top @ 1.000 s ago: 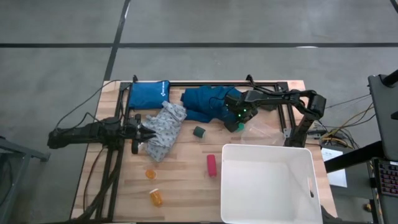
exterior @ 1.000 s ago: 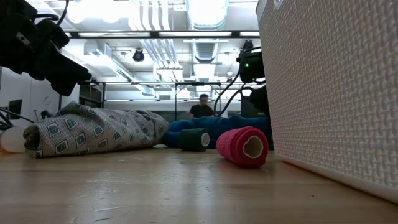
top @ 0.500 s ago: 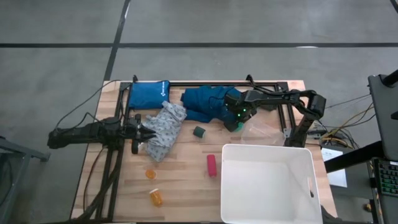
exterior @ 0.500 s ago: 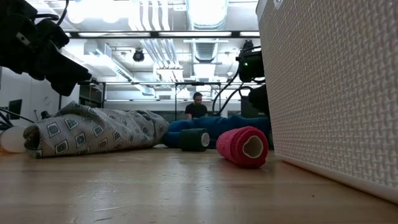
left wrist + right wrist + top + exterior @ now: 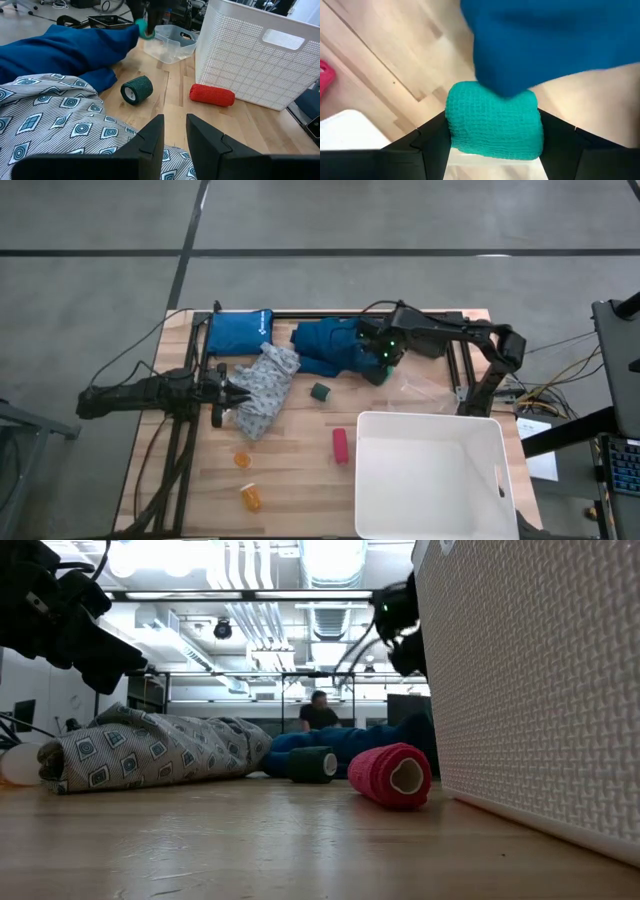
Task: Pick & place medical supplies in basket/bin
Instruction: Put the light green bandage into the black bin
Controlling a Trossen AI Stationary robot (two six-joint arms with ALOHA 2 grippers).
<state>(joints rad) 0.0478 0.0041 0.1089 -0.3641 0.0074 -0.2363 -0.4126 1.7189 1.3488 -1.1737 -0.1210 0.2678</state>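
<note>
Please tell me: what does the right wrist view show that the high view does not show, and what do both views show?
Only the right wrist view shows a teal-green bandage roll clamped between the right end effector fingers. Only the high view shows two orange pill bottles, the patterned garment and the left end effector. Both show the white tub, the dark teal garment and the wooden table.

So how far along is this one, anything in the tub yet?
Nothing done: the white tub looks empty. In hand: the right gripper is shut on a green bandage roll, lifted beside the teal garment. The left gripper rests at the patterned garment. Left: both garments, dark green roll, red roll, orange bottles.
</note>
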